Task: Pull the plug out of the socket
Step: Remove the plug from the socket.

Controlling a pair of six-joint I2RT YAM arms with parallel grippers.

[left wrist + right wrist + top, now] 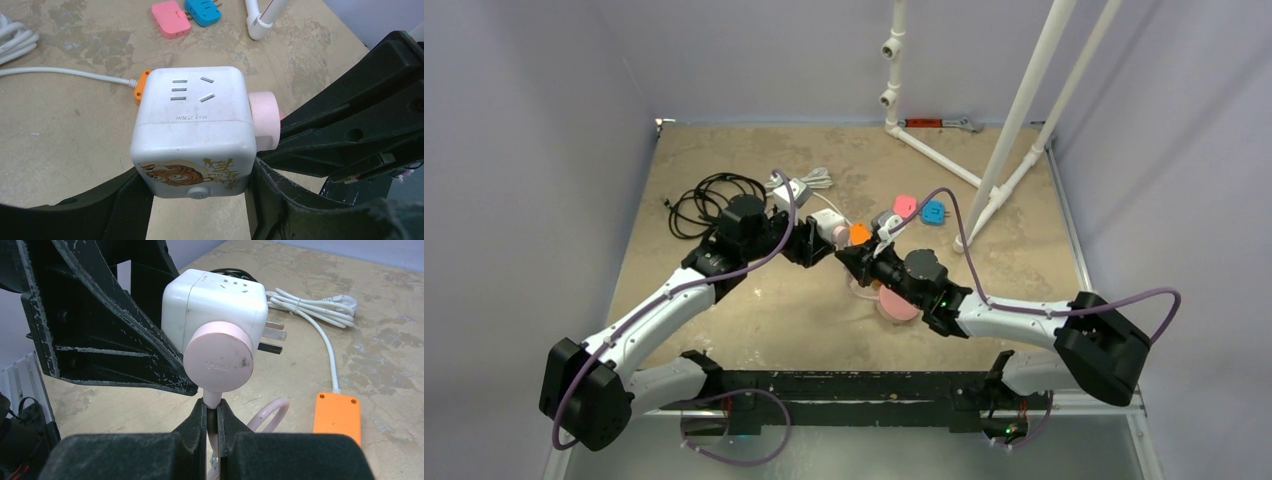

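Orange and flat, the socket [337, 415] lies on the tabletop [390, 355]. Its long axis runs away from my right wrist camera, and its white cable [327, 350] leaves the far short end. My left pincer [197, 200] is clenched around the white cube [192, 125], held above and apart from the socket, with the prongs [272, 337] bare and pointing sideways. A round pink plug [218, 362] sits in the cube's side. My right pincer [212, 420] is pinched on the pink cord [211, 402] just below the plug.
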